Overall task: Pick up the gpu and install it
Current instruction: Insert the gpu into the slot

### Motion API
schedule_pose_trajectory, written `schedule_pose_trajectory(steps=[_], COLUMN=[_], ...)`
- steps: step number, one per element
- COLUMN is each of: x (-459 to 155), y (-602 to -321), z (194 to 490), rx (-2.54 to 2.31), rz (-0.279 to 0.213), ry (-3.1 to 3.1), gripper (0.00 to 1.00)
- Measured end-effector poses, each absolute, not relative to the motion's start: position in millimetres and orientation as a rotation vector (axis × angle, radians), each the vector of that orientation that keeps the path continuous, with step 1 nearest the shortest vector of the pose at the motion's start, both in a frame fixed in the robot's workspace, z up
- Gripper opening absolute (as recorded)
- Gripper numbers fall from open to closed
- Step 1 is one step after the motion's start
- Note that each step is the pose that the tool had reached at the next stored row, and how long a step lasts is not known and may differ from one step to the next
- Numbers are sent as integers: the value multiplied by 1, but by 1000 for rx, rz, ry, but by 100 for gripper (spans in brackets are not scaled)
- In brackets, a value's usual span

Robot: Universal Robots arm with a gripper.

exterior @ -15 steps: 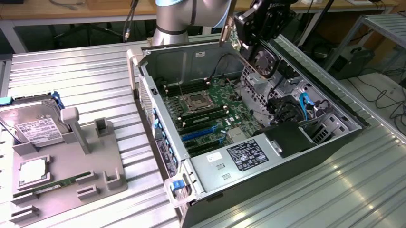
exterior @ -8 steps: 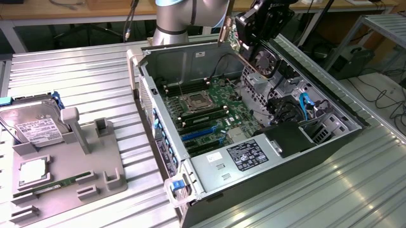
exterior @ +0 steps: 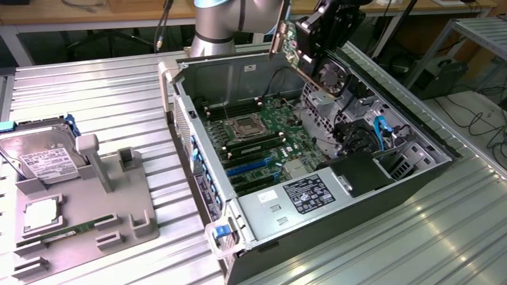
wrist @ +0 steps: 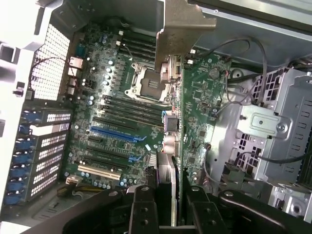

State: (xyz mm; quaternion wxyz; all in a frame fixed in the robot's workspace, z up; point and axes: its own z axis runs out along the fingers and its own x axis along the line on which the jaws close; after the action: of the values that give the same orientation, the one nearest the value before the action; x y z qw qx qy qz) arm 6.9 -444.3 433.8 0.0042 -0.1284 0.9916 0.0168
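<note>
In the exterior view, the gripper (exterior: 310,29) hangs over the far end of the open case (exterior: 317,249), at about one o'clock from the CPU socket (exterior: 244,126). It holds the gpu (exterior: 290,41) in the air, well above the motherboard (exterior: 265,139). The blue slots (exterior: 249,166) lie at about six o'clock from the socket, and no card sits in them. Away on the exterior view's left, the hard drive (exterior: 44,157) and the memory stick (exterior: 75,233) rest on the grey fixture (exterior: 119,196).

In the wrist view, we look along the gpu (wrist: 200,97), which we see nearly edge-on. Its bracket (wrist: 187,24) is at the far end. The two black fingers (wrist: 141,209) stand on either side of the near end, pinching it. The blue slots (wrist: 114,134) lie off to one side of the card.

We judge the pick-up done. The install is not, since the card is neither over a slot nor seated.
</note>
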Motion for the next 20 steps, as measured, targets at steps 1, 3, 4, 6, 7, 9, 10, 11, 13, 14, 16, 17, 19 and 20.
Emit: schedule_pose_trajectory(steps=[1,3,4,6,7,9,10,11,13,14,16,17,19,20], x=[7,7,7,7,7,7,7,7,7,7,7,7,7,7], y=[-444,-444,-444,-444,-444,-444,-444,-444,-444,-444,-444,-444,-444,-444], z=[434,434,434,434,434,434,434,434,434,434,434,434,434,434], rx=[-413,-435,-447,-469,-479,-501,-511,-525,-555,-567,-589,-600,-622,-632], rz=[53,53,53,53,53,53,53,53,53,53,53,53,54,54], ry=[3105,3103,3101,3098,3097,3093,3092,3090,3085,3083,3079,3077,3073,3071], gripper=[28,28,28,28,28,28,28,28,28,28,28,28,28,28])
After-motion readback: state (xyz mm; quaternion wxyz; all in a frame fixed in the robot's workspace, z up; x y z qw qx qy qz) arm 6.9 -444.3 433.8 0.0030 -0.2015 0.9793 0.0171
